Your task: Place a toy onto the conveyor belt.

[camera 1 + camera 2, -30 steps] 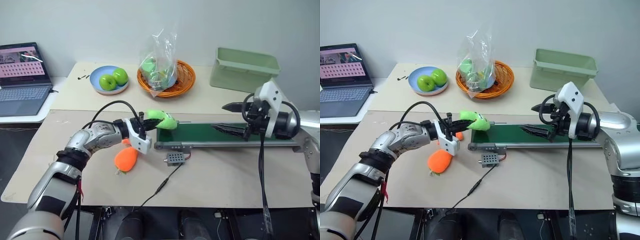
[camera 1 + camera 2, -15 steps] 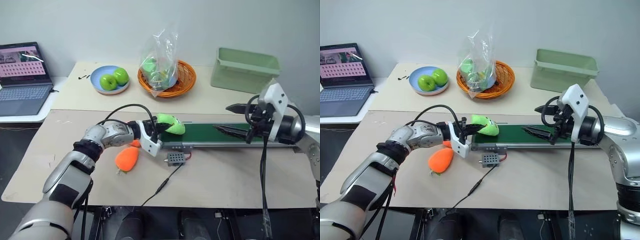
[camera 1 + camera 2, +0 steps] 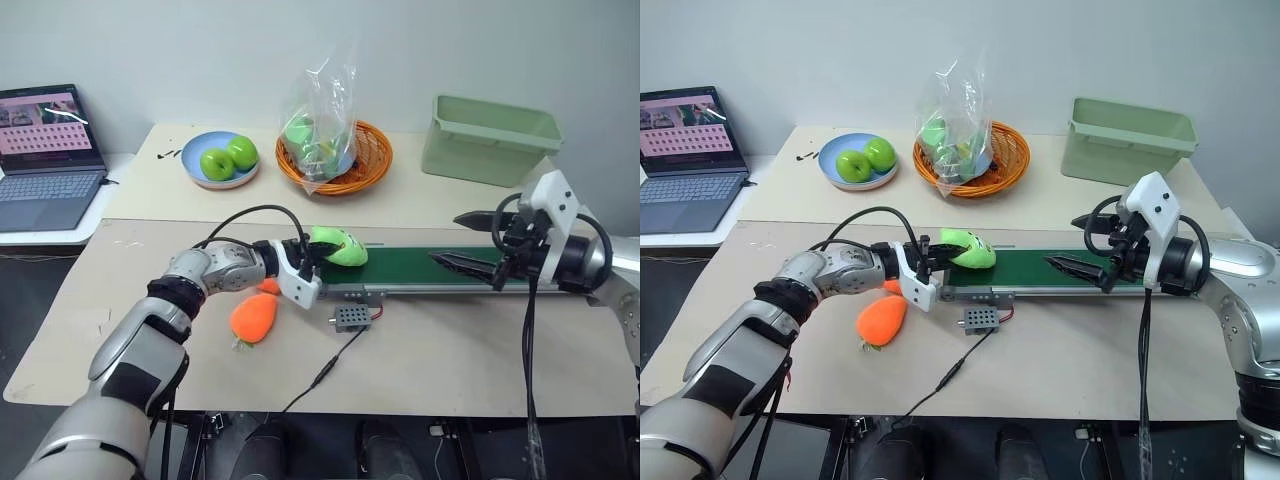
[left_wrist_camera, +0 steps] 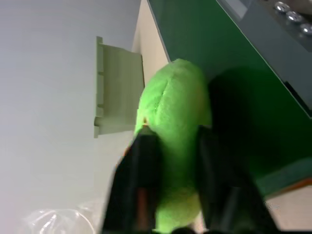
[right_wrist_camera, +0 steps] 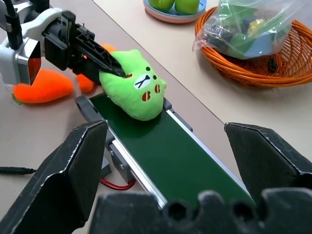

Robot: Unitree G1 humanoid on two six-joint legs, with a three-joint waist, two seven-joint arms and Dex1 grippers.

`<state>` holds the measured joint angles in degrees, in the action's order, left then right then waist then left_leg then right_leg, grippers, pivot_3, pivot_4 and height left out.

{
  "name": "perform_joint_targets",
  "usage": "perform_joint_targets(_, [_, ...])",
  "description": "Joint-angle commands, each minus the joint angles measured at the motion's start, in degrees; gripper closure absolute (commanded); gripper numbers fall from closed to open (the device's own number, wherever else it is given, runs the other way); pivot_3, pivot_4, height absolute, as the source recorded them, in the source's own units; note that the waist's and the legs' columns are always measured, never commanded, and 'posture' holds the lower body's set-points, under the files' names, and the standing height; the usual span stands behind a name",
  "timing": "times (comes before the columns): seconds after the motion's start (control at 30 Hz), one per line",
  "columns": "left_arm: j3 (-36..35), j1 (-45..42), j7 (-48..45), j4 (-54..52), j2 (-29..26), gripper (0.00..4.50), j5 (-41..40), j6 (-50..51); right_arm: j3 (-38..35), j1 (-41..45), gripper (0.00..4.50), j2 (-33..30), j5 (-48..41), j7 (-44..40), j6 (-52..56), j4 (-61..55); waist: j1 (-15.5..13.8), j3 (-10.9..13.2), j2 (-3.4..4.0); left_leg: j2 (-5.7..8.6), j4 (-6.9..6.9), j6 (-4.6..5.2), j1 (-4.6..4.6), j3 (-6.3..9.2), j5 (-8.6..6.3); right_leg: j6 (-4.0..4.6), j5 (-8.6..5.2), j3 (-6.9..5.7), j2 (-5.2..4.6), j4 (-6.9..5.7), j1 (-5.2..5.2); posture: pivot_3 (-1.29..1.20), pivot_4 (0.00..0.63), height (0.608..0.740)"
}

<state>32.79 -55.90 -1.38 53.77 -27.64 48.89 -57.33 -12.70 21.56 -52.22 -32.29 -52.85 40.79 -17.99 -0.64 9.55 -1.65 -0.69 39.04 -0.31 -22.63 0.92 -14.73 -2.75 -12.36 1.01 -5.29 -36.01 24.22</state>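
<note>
Laptop [image 3: 45, 155]: open at the far left edge of the frame, screen lit, on a side surface beside the table [image 3: 480, 360].
Blue plate [image 3: 190, 170]: upper left of centre, holding two shiny green apples [image 3: 226, 158] that touch each other.
Orange plush toys [image 3: 252, 316]: lower left of centre, lying on the table just under the left arm.
Left gripper [image 3: 310, 253]: centre of the frame, pointing right at the belt's left end; its two black fingers [image 4: 134, 190] sit either side of the toy, slightly parted, and whether they are gripping it I cannot tell.
Toy [image 3: 338, 246]: lime-green plush with a cat-like face, resting on the left end of the conveyor belt [image 3: 420, 270].
Wicker basket [image 3: 365, 165]: upper centre, holding a clear plastic bag [image 3: 318, 115] with green things inside; what exactly they are is too small to tell.
Grey box [image 3: 352, 318]: just below the belt's left end, wired with a red lead.
Pale green bin [image 3: 485, 140]: upper right; its inside is hidden by the near wall.
Right gripper [image 3: 462, 240]: right of the frame, hanging over the belt's right part, fingers spread wide with nothing between them.
</note>
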Motion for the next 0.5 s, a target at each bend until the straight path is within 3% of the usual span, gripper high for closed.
perform_joint_targets(0.03, [-1.14, -0.91, -2.54, 0.14, 1.41, 1.71, -4.87, -1.72, -1.58, 0.97, 0.0, -1.15, -0.49, 0.03, -0.56, -0.84, -0.01, 0.0, 0.0, 0.0, 0.0, 0.0, 0.0, 0.0, 0.0, 0.0, 0.0, 0.0, 0.0, 0.0, 0.0, 0.0, 0.15, 0.74])
perform_joint_targets(0.17, [-2.82, -0.45, -7.84, -1.36, 1.75, 0.19, -11.33, -2.79, -1.25, 0.92, 0.0, -1.32, -0.14, -0.12, -0.77, -0.41, -0.01, 0.0, 0.0, 0.0, 0.0, 0.0, -0.01, 0.01, 0.0, 0.0, 0.0, 0.0, 0.0, -0.01, 0.0, 0.0, 0.15, 0.74])
perform_joint_targets(0.2, [-3.3, -0.3, -10.02, -2.03, 1.62, 0.05, -13.81, -3.1, -1.07, 0.95, 0.0, -1.38, 0.03, -0.18, -0.89, -0.26, 0.01, 0.0, 0.0, 0.0, 0.0, 0.0, -0.01, 0.01, 0.0, 0.0, 0.0, 0.0, 0.0, -0.03, 0.0, 0.0, 0.15, 0.74])
perform_joint_targets(0.4, [-7.25, 4.28, -34.54, -14.84, -0.57, 0.05, -39.19, 8.19, -0.54, 1.53, 0.0, -1.51, 0.32, -0.55, -1.4, 0.75, 0.38, -0.01, 0.02, -0.02, 0.01, 0.0, 0.0, 0.01, 0.0, 0.0, 0.0, 0.02, 0.0, -0.08, 0.01, 0.0, 0.15, 0.74])
perform_joint_targets(0.5, [-9.65, 8.3, -48.42, -26.93, -4.97, 0.05, -51.15, 25.44, 0.0, 2.34, 0.0, -1.71, 0.8, -1.15, -2.08, 1.85, 0.86, -0.01, 0.02, -0.03, 0.01, 0.0, 0.0, 0.02, 0.0, 0.0, 0.0, 0.03, 0.01, -0.11, 0.01, 0.0, 0.15, 0.74])
